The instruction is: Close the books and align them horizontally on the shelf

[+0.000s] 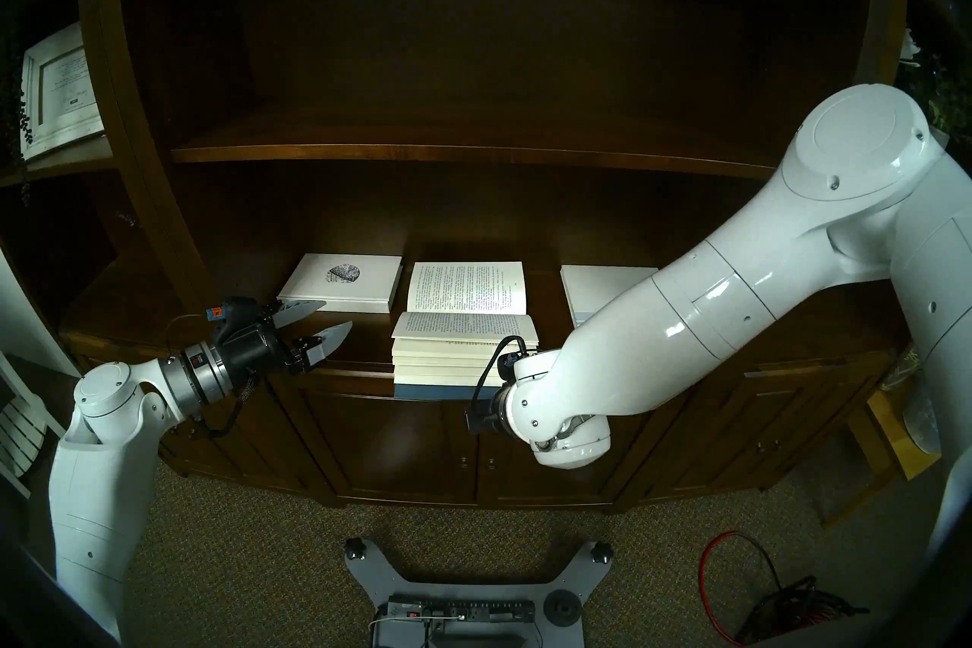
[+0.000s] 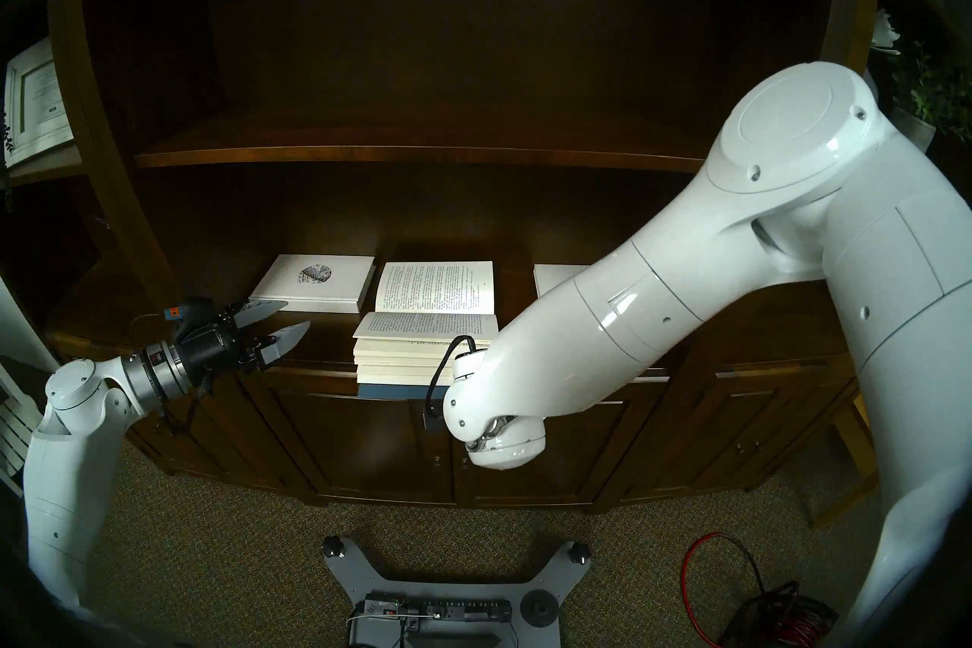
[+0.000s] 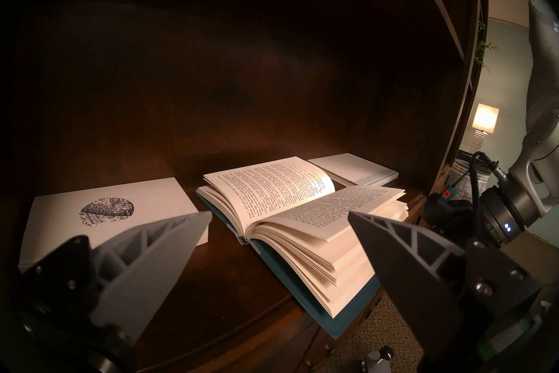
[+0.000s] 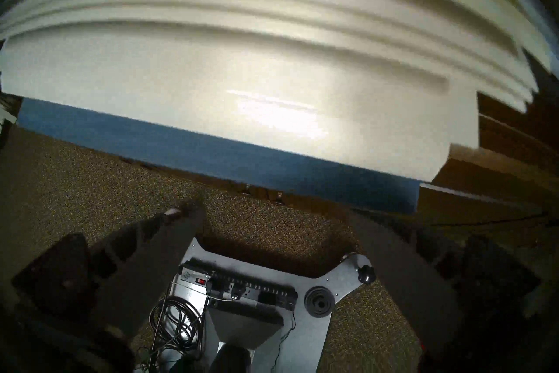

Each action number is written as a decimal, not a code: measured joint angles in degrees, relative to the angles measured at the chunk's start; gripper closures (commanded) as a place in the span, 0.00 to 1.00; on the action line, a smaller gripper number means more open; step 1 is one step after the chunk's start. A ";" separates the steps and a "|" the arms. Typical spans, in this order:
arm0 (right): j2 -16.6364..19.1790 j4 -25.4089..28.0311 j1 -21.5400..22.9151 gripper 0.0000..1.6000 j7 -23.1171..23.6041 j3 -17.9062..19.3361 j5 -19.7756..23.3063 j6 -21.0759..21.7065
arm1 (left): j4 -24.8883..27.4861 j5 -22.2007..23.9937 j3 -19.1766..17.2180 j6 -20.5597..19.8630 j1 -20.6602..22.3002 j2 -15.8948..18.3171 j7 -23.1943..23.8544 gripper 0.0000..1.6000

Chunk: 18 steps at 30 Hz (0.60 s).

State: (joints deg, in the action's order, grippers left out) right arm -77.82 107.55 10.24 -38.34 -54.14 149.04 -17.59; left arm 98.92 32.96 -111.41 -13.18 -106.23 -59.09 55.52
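A thick blue-covered book (image 1: pixel 463 331) (image 2: pixel 426 331) (image 3: pixel 302 212) lies open mid-shelf, its cream pages fanned and its cover overhanging the front edge of the dark wooden shelf (image 1: pixel 357 347) (image 3: pixel 227 287). A closed white book (image 1: pixel 342 281) (image 3: pixel 106 206) with a round emblem lies to its left. Another closed white book (image 1: pixel 599 289) (image 3: pixel 354 169) with a pale blue strip lies to its right, partly behind my right arm. My left gripper (image 1: pixel 336 314) (image 2: pixel 297 314) (image 3: pixel 279 212) hovers open left of the open book. My right gripper (image 4: pixel 269 215) is open just below the book's blue cover (image 4: pixel 181 145), hidden in the head views.
An upper shelf board (image 1: pixel 447 152) spans above the books. Panelled cabinet doors (image 1: pixel 394 447) sit below the ledge. My base plate with a power strip (image 1: pixel 463 594) stands on the carpet, with a red cable coil (image 1: pixel 736 578) to the right. A framed picture (image 1: pixel 58 94) stands far left.
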 measured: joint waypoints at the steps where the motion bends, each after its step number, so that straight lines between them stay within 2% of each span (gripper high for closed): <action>1: -0.02 -0.53 -0.42 0.00 0.43 0.00 0.02 0.04 | 0.00 0.00 0.00 0.00 0.00 0.00 0.00 0.00; 6: -0.51 -3.00 -2.58 0.00 2.61 -0.24 -1.07 -0.99 | 0.00 0.00 0.00 0.00 0.00 0.00 0.00 0.00; 11: -0.99 -2.52 -3.41 0.00 2.86 -0.93 -3.97 -5.16 | 0.00 0.00 0.00 0.00 0.00 0.00 0.00 0.00; 18: -1.85 2.80 -1.81 0.00 -1.92 -1.35 -8.37 -11.97 | 0.00 0.00 0.00 0.00 0.00 0.00 0.00 0.00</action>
State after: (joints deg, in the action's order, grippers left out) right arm -79.67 110.35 8.43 -40.26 -55.49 140.67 -29.56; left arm 98.92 32.96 -111.42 -13.17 -106.23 -59.09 55.52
